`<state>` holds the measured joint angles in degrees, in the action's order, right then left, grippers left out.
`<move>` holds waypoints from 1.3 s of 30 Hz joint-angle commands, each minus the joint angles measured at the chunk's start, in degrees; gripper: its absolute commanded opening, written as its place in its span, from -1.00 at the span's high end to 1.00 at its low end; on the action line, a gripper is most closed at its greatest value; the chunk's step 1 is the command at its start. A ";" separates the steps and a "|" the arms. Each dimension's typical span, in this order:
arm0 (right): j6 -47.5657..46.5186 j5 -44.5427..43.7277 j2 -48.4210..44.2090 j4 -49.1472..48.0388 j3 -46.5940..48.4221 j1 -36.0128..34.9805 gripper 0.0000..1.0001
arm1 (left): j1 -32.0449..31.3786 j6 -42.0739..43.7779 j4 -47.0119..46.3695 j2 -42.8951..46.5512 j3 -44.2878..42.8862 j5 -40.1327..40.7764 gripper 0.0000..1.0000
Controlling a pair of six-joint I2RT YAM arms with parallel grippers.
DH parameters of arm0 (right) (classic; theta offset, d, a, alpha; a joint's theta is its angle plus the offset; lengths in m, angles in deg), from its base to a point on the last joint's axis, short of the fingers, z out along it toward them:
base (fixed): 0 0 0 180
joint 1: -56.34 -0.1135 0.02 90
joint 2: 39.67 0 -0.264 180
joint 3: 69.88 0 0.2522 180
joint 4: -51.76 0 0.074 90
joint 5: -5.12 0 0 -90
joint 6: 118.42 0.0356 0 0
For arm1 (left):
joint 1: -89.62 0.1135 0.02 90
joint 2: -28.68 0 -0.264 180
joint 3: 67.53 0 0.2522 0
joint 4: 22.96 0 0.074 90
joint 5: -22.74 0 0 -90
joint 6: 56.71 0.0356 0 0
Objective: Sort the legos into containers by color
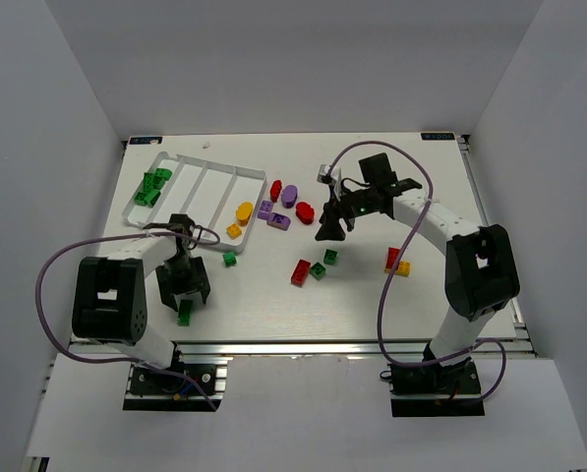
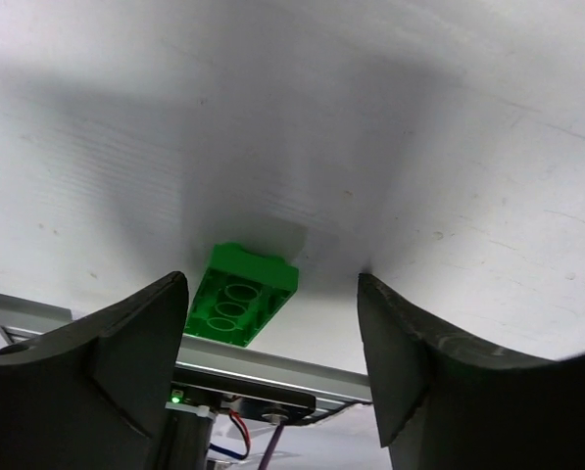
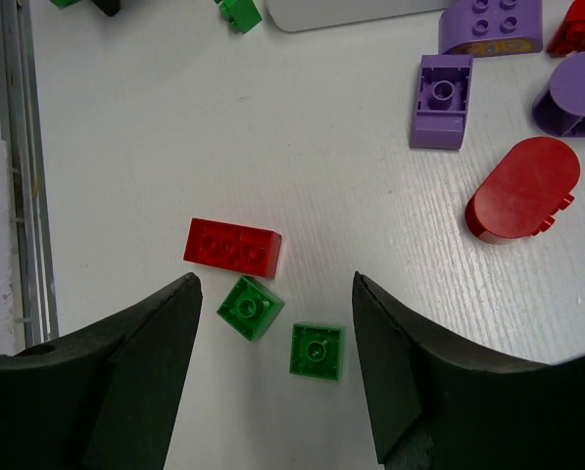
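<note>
Your left gripper (image 2: 272, 281) stands open with a green brick (image 2: 241, 294) between its fingers, on the table off the tray's (image 1: 212, 192) near side. Your right gripper (image 3: 274, 284), well right of the tray, hangs open above a red brick (image 3: 232, 245) and two small green bricks (image 3: 250, 306)

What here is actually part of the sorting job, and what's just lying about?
Part of the job:
white tray; sorted green bricks in its end compartment; green brick between the left gripper fingers; loose red brick, purple bricks, yellow bricks; right gripper.

Just there:
purple cables; metal rail along the table's near edge.
</note>
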<state>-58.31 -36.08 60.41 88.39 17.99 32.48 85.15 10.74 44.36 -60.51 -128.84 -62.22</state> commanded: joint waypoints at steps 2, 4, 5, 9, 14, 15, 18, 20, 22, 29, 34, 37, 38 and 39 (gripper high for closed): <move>1.41 2.09 -1.46 -2.57 -0.89 0.83 -0.36 | -0.19 -2.32 -1.18 1.90 1.93 0.50 -0.52; 1.50 2.09 -1.55 -2.66 -0.89 0.83 -0.36 | -0.19 -3.12 -1.35 2.79 2.28 0.06 -0.44; 1.50 2.18 -1.55 -2.66 -0.98 0.92 -0.36 | -0.10 -3.81 -1.35 3.75 2.46 -0.20 -0.37; 1.76 2.36 -1.63 -2.83 -0.81 0.92 -0.36 | -0.19 -5.66 -1.35 6.03 3.25 -0.99 -0.11; 2.03 2.36 -1.63 -2.57 -0.28 0.92 -0.36 | -0.28 -7.25 -1.70 8.85 3.69 -1.52 0.12; 2.03 2.36 -1.63 -2.48 -0.19 0.92 -0.36 | -0.28 -7.42 -1.97 9.46 3.69 -1.70 0.16; 1.94 2.18 -1.90 -1.87 0.07 0.92 -0.35 | -0.28 -8.74 -3.02 12.10 2.55 -3.01 0.31; 1.59 2.01 -2.07 -1.43 0.34 0.92 -0.35 | -0.36 -10.40 -4.07 14.39 0.72 -4.07 0.37; 1.24 1.74 -2.42 -0.64 0.60 0.92 -0.33 | -0.28 -11.29 -5.39 15.27 -1.22 -4.07 0.40; -1.04 1.57 -3.22 2.61 2.44 0.92 -0.31 | 4.27 -12.26 -10.93 10.19 -15.70 -4.95 0.49; -2.10 1.65 -2.95 4.63 4.03 0.83 -0.30 | 13.68 -11.12 -15.67 3.07 -24.49 -9.34 0.48; -2.28 1.65 -2.95 4.90 4.56 0.83 -0.30 | 17.29 -10.77 -17.61 -2.03 -29.51 -8.91 0.49; -2.28 1.57 -2.87 4.81 4.64 0.83 -0.29 | 17.82 -10.85 -18.31 -3.09 -30.40 -8.64 0.49; -2.19 1.74 -2.86 4.64 4.64 0.92 -0.29 | 18.44 -11.11 -19.53 -4.14 -31.28 -8.38 0.49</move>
<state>-59.49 -35.23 60.01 92.04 20.31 33.22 101.98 -0.60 28.23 -62.96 -156.77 -70.04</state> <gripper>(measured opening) 0.648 0.454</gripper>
